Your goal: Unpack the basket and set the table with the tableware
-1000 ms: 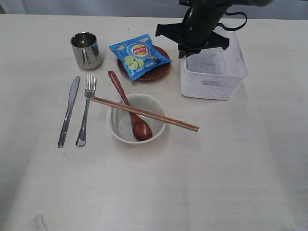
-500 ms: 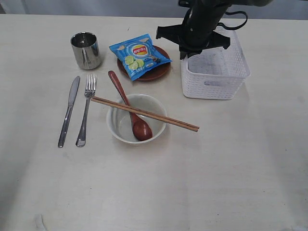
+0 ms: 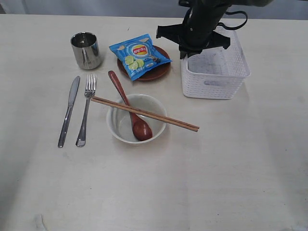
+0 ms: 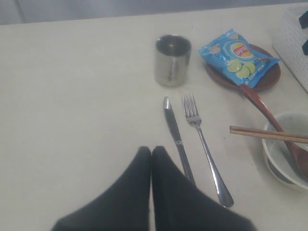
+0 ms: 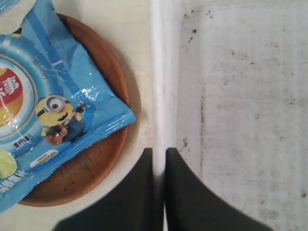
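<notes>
Nearly done: tableware (image 3: 120, 126) laid on the counter (image 3: 216, 168), basket (image 3: 211, 86) at two o'clock empty, right hand (image 5: 158, 153) pinching its rim, left hand (image 4: 151, 154) clenched on nothing.

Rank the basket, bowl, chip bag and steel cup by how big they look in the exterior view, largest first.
1. basket, clearly largest.
2. bowl and chip bag: these look about alike, so unranked.
3. steel cup, smallest.

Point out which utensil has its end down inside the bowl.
The dark wooden spoon: its head rests inside the bowl. The chopsticks only lie across the rim; the knife and fork lie on the table beside it.
</notes>
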